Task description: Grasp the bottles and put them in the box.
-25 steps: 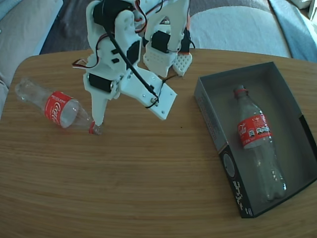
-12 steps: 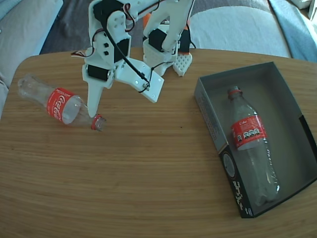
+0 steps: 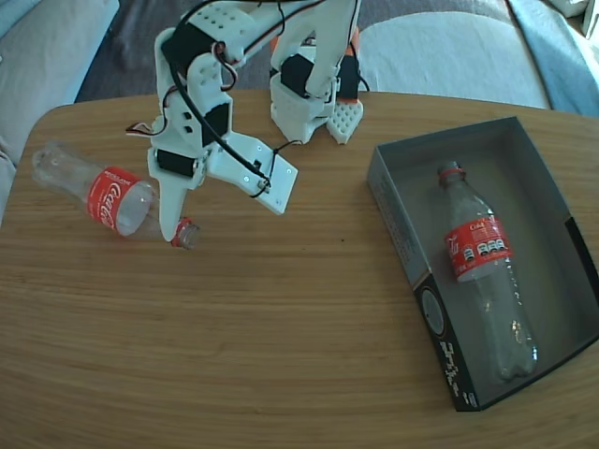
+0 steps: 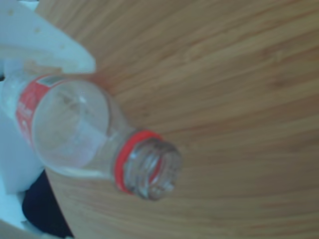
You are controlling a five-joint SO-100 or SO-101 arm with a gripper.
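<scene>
On the table's left, the gripper (image 3: 174,227) has dropped, jaws apart, one finger over the loose bottle (image 3: 110,200)'s neck; other bottle (image 3: 482,271) rolled in box (image 3: 393,217)

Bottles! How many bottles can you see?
2. One bottle lies on the table at the left of the fixed view, by the gripper. The other bottle lies inside the box. None looks hidden.
</scene>
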